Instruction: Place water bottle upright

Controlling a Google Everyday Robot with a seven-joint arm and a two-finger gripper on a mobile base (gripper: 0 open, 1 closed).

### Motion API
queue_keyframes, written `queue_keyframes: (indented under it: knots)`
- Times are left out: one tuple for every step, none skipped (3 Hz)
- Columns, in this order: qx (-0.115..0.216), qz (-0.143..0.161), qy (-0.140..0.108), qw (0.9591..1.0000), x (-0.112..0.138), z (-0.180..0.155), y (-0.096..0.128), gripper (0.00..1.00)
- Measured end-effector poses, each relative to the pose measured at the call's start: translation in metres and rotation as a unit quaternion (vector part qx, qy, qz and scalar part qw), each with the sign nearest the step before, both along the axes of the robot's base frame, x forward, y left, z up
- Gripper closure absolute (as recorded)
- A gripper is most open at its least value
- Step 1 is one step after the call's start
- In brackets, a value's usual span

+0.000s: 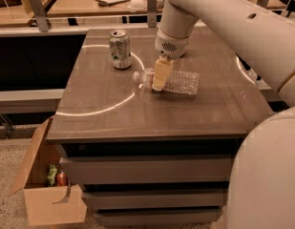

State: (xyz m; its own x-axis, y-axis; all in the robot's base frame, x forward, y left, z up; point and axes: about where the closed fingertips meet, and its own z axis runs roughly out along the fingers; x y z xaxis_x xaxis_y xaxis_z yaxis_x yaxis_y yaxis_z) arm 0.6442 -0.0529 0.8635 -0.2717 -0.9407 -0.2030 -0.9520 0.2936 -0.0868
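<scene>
The water bottle (pixel 183 82) is lying on its side near the middle of the desk (pixel 194 113), cap pointing toward the silver-green soda can (pixel 120 49), while the end effector (pixel 161 76) is reaching down over its neck end, and I cannot tell whether it is gripping.

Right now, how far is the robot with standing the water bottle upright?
Done: the gripper is down at the water bottle, near its cap end. In hand: the grasp, though a firm hold cannot be confirmed. Left: the bottle lies on its side on the table, near the can, so lifting and standing it remain.
</scene>
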Motion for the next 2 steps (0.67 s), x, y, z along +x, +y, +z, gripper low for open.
queue_keyframes:
  knots:
    - [-0.006, 0.004, -0.002, 1.0000, 0.0021, 0.0012, -0.0015, 0.64]
    - [0.021, 0.004, -0.012, 0.9997, 0.0041, 0.0103, -0.0088, 0.88]
